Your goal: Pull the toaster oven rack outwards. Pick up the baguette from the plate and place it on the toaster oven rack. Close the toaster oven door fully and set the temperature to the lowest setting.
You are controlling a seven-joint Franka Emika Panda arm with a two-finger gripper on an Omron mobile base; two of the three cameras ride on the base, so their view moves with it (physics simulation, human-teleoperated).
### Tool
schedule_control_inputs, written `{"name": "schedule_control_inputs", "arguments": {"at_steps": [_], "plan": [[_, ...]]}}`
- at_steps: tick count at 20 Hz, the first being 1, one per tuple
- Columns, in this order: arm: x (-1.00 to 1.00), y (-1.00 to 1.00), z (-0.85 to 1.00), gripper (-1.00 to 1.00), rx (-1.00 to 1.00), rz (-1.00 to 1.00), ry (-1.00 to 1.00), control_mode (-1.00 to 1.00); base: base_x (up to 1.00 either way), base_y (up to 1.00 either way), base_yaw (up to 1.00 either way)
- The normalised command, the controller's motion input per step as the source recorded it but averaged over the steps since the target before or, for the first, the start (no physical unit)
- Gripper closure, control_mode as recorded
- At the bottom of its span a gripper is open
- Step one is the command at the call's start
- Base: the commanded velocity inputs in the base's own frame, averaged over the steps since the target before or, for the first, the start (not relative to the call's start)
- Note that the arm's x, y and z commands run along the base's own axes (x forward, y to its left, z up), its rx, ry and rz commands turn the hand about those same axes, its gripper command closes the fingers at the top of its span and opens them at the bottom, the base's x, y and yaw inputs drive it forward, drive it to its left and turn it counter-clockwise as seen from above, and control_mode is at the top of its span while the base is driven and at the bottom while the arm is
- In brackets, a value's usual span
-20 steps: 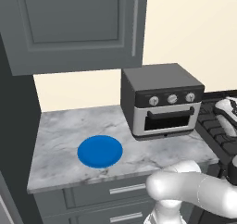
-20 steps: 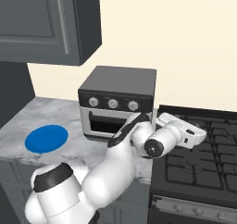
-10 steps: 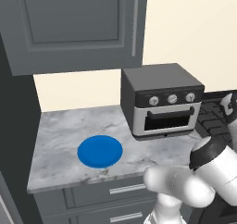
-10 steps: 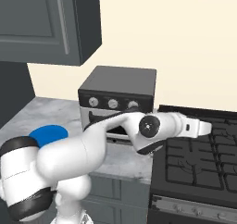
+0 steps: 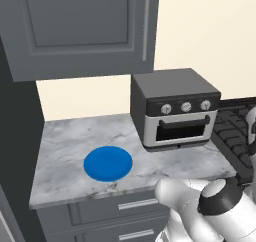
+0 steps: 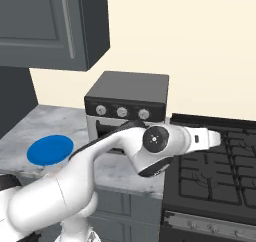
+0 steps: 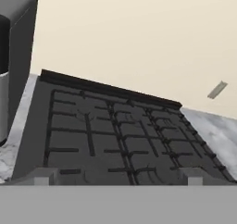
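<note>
Tool [image 7: 115, 176] wide, empty | toaster oven [image 5: 174, 108] boxy, dark-grey | plate [image 5: 108, 163] flat round blue

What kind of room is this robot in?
It looks like a kitchen. There's a boxy dark-grey toaster oven with three knobs on a grey marble counter, a black stovetop with grates beside it, and dark-grey cupboards above.

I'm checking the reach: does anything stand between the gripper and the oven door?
Nothing visible does. The open gripper hangs over the stovetop, right of the oven; the door faces bare counter. The shut door itself hides the rack.
</note>
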Motion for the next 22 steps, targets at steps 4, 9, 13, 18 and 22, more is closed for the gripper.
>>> {"name": "schedule_control_inputs", "arguments": {"at_steps": [4, 9, 13, 18, 22], "plan": [[-0.53, 0.28, 0.0, -1.0, 0.0, 0.26, 0.06, -1.0, 0.0, 0.0, 0.0], [-0.26, 0.53, 0.0, -1.0, 0.0, 0.25, 0.0, -1.0, 0.0, 0.0, 0.0], [-0.13, 0.52, -0.01, -1.0, 0.0, 0.24, 0.0, -1.0, 0.0, 0.0, 0.0], [-0.12, 0.36, 0.0, -1.0, 0.04, 0.19, -0.07, -1.0, 0.0, 0.0, 0.0], [-0.16, 0.16, 0.0, -1.0, 0.12, 0.12, -0.17, -1.0, 0.0, 0.0, 0.0]]}}
